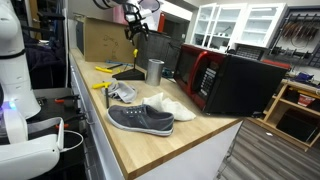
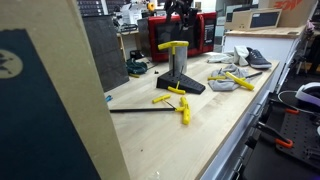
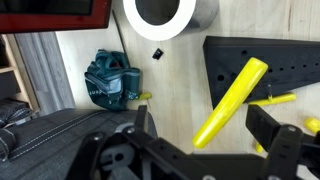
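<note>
Looking down through the wrist view, I see the gripper (image 3: 205,135) with its fingers (image 3: 140,125) spread wide and nothing held between them. In the gap, as that camera frames it, sits the yellow handle (image 3: 230,100), lying slantwise over the edge of the black base plate (image 3: 270,55). From here I cannot tell how far below the fingertips it is.

Both exterior views settle that. In an exterior view the gripper (image 2: 180,10) hangs at the top of the frame, and the yellow handle (image 2: 174,46) sits as a crossbar on top of an upright post rising from the base, clearly apart from the fingers. In an exterior view from the shoe end, the gripper (image 1: 136,28) hangs high above the workbench (image 1: 190,135), and I can pick out the handle below it, on top of the post.

Only the wrist view shows me the teal bundle (image 3: 110,80) up close, beside a grey fabric bin (image 3: 45,140), plus a small black bit on the wood just below the metal cup (image 3: 200,18). That cup (image 1: 154,70) shows upright in an exterior view, between the base plate and the red microwave (image 1: 225,80).

The wrist view misses a white cloth (image 1: 170,105) lying against a grey shoe, a cardboard box (image 1: 100,40) at the back, and in an exterior view a black rod (image 2: 140,110) and loose yellow pieces (image 2: 180,105) in front of the stand.
</note>
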Controlling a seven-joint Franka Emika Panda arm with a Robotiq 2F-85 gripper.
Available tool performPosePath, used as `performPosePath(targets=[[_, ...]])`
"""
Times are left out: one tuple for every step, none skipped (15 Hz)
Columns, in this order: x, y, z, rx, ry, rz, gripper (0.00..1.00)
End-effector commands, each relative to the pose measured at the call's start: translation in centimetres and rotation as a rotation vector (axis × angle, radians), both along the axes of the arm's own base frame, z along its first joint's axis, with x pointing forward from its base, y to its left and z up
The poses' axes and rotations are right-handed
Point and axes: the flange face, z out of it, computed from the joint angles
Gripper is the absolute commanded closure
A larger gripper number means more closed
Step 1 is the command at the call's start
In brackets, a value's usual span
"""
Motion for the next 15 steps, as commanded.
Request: performPosePath(targets=[[-2.3,1.5,-0.1,0.089,0.053,0.036,0.00],[-3.0,2.0,-0.5,0.128,0.077,0.043,0.00],[-3.6,2.5,-0.7,0.171,0.106,0.054,0.00],[-4.4,3.1,-1.0,0.201,0.132,0.058,0.00],[-5.2,3.7,-1.4,0.224,0.166,0.057,0.00],[-5.7,4.0,-1.7,0.242,0.202,0.053,0.00],[-6.2,4.0,-2.1,0.255,0.237,0.043,0.07],[-6.6,3.9,-2.4,0.261,0.274,0.035,0.26],[-7.0,3.5,-2.6,0.260,0.308,0.005,0.34],[-7.2,2.9,-2.8,0.255,0.333,-0.016,0.42],[-7.2,2.2,-2.9,0.249,0.348,-0.037,0.51],[-6.9,1.3,-3.1,0.227,0.343,-0.072,0.58],[-6.6,0.5,-3.2,0.220,0.343,-0.088,0.65],[-6.1,-0.4,-3.5,0.192,0.320,-0.114,0.73],[-5.6,-1.4,-3.8,0.175,0.311,-0.129,0.80]])
